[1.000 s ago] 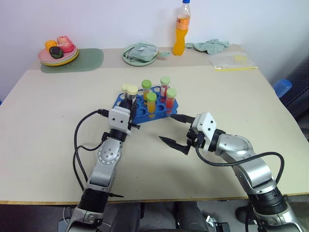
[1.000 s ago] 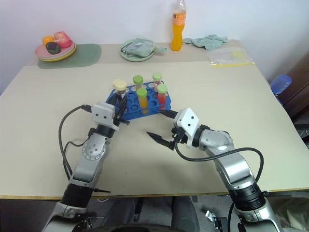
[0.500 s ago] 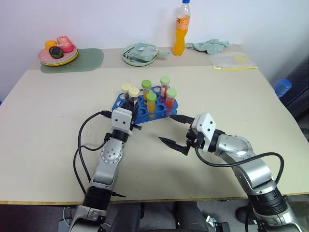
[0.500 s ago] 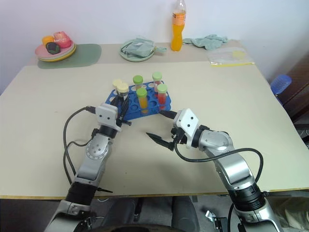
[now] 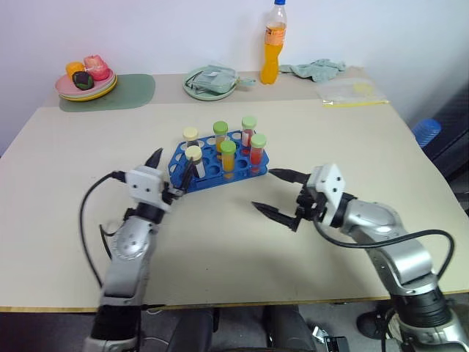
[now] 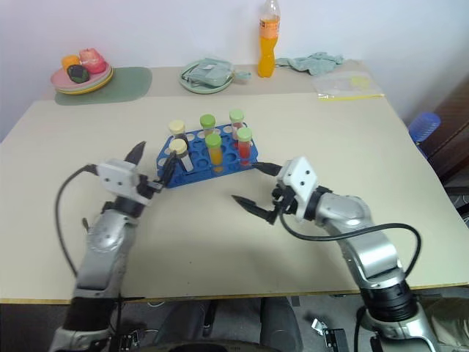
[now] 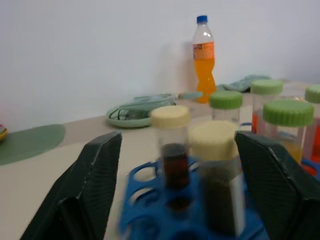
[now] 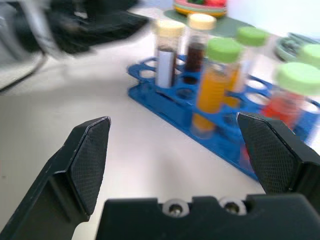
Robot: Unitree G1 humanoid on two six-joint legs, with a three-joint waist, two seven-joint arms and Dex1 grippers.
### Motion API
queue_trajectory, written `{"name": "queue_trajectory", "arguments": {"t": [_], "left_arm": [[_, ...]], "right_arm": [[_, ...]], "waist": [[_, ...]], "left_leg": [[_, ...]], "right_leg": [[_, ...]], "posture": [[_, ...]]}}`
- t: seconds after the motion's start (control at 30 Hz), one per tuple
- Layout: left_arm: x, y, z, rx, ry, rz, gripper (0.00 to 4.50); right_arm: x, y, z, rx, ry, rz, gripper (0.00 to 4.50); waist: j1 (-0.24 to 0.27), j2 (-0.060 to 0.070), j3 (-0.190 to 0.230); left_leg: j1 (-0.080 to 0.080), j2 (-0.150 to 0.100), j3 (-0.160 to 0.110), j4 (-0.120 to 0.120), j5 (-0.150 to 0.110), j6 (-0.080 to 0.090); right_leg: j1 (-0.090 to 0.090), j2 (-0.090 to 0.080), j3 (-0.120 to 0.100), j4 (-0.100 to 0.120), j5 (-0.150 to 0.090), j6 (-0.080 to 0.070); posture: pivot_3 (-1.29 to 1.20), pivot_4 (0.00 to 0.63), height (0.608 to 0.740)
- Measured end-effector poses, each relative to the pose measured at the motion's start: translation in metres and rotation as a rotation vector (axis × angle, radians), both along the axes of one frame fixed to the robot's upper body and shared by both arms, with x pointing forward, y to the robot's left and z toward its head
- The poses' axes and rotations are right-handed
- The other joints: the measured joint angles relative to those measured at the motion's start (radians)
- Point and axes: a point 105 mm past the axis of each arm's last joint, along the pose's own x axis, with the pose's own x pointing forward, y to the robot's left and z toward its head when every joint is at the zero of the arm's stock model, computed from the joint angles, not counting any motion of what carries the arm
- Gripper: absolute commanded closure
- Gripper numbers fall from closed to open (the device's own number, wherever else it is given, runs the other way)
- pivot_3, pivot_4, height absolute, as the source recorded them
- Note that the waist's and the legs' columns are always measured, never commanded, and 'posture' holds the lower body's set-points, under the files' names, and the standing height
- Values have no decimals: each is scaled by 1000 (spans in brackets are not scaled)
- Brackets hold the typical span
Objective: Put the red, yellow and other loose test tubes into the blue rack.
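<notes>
Standing just beyond left gripper (image 5: 170, 166): blue rack (image 5: 245, 169).

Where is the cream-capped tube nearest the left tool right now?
In the left eye view the cream-capped tube stands upright in the blue rack at its front left corner, just right of the open left tool, which is not touching it.

Six test tubes (image 5: 229, 158) stand in one blue rack (image 5: 212, 174): four green-capped, two cream-capped. One orange drink bottle (image 5: 274, 43), two plates (image 5: 86, 87) and one clear bag (image 5: 352, 93) sit behind.
</notes>
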Motion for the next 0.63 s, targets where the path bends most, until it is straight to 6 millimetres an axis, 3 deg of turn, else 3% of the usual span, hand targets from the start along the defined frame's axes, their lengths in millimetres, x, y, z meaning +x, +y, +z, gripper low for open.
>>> {"name": "queue_trajectory", "arguments": {"t": [0.2, 0.3, 0.47, 0.63], "left_arm": [[-31, 70, -6, 109, 177, 68, 778], [-38, 88, -10, 147, 216, 99, 778], [-40, 97, -15, 149, 247, 126, 778], [-41, 100, -18, 149, 260, 152, 778]], "right_arm": [[6, -66, 7, -40, 28, -186, 0], [11, -88, 8, -51, 32, -247, 0], [17, -107, -3, -63, 47, -295, 0], [21, -110, -9, -74, 47, -300, 0]], "waist": [[3, 1, 0], [7, 1, 0], [7, 1, 0], [5, 1, 0]], "left_leg": [[0, 0, 1, 0, 0, 1], [0, 1, 3, 0, -1, 1], [0, 1, 3, 0, -1, 1], [0, 1, 3, 0, -1, 1]], "right_leg": [[1, 0, 0, 0, 0, 0], [2, 0, -1, -1, 0, 0], [2, -1, 0, -1, 0, 0], [1, -1, 0, -1, 0, 0]], "posture": [[0, 150, 740], [0, 150, 740], [0, 150, 740], [0, 150, 740]]}}
